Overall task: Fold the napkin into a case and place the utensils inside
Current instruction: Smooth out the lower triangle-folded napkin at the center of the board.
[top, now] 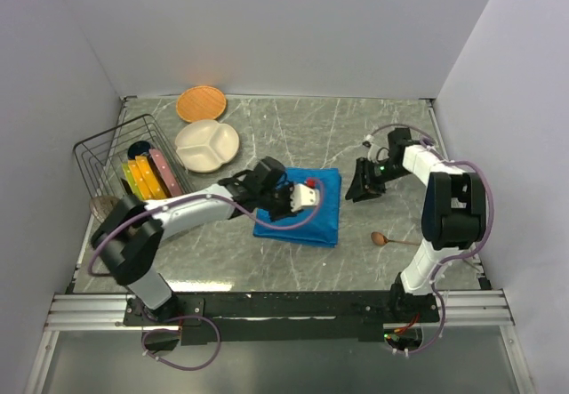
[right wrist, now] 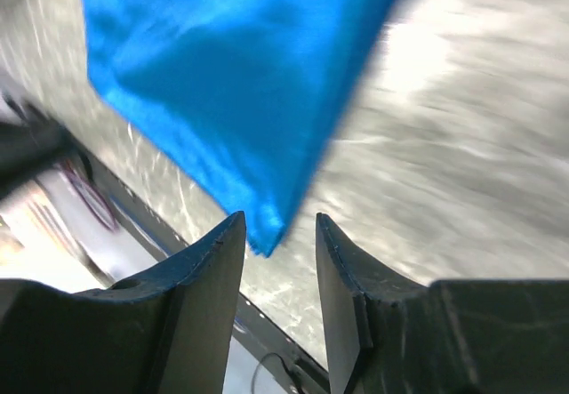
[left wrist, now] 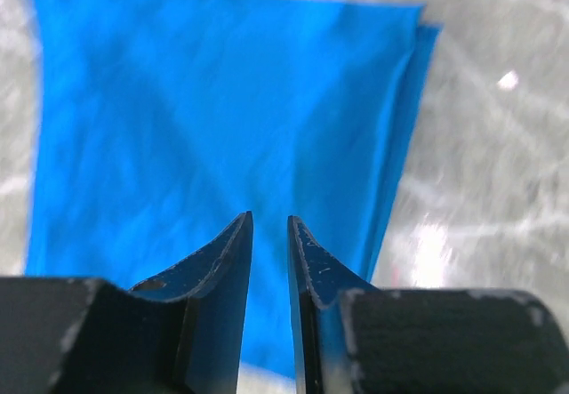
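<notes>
I see my left gripper (left wrist: 269, 219) slightly parted and empty, the napkin (left wrist: 222, 118) spread ahead (layered edge rightward); right gripper (right wrist: 280, 219) parted, empty, napkin corner just ahead.

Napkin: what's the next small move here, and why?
Probably move the left gripper onto the napkin's front right corner and pinch it for another fold. The napkin lies as a broad layered rectangle, not a narrow case; both grippers are open and empty, the left gripper over the cloth, and the spoon lies apart on the table.
</notes>
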